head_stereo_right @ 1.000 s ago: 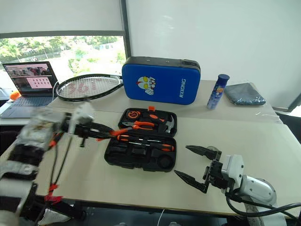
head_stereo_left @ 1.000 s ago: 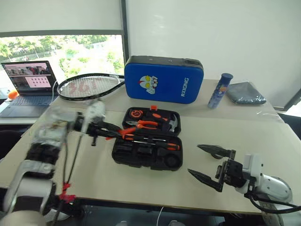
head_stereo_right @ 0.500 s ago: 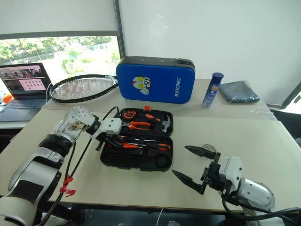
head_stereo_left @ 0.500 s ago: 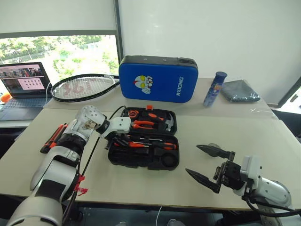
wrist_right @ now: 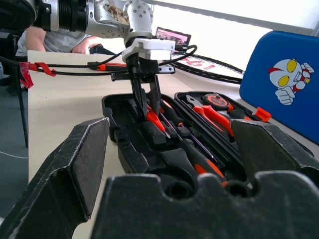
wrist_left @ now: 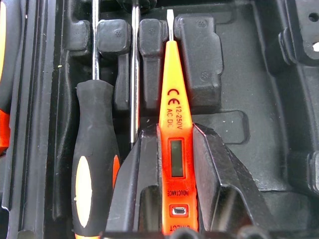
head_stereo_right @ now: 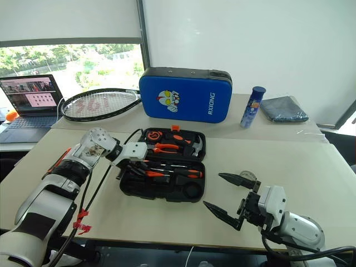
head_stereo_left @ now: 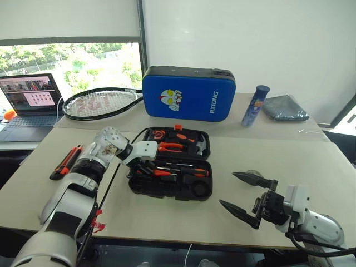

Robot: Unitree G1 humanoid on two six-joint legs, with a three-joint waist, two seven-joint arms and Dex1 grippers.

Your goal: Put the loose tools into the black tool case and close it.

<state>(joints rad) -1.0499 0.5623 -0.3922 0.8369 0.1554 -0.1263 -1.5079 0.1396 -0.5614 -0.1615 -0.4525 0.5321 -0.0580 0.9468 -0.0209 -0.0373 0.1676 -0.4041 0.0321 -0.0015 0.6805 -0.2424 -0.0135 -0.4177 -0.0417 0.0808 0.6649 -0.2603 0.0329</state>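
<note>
The black tool case [head_stereo_left: 167,192] lies open at the middle of the table, with pliers and a hammer in its far half. My left gripper [head_stereo_left: 141,166] reaches down into the left of the near half, shut on the slim orange tester screwdriver [wrist_left: 172,109]. The tester's tip rests in a moulded slot. A screwdriver with an orange-black handle [wrist_left: 94,164] lies in the slot beside it. The black-and-orange utility knife [head_stereo_left: 67,161] lies on the table left of my left arm. My right gripper [head_stereo_left: 240,192] hovers open and empty to the right of the case, near the table's front edge.
Behind the tool case stand a blue padded case [head_stereo_left: 189,93], a racket [head_stereo_left: 100,103] and a laptop [head_stereo_left: 28,105]. A blue can [head_stereo_left: 255,105] and a dark cloth [head_stereo_left: 285,107] sit at the back right. A person [wrist_right: 52,41] sits beyond the table's left side.
My left gripper has come down and to the right with the tester, from beside the case's left edge into its near half. The camera has shifted slightly. My right gripper has kept still.
</note>
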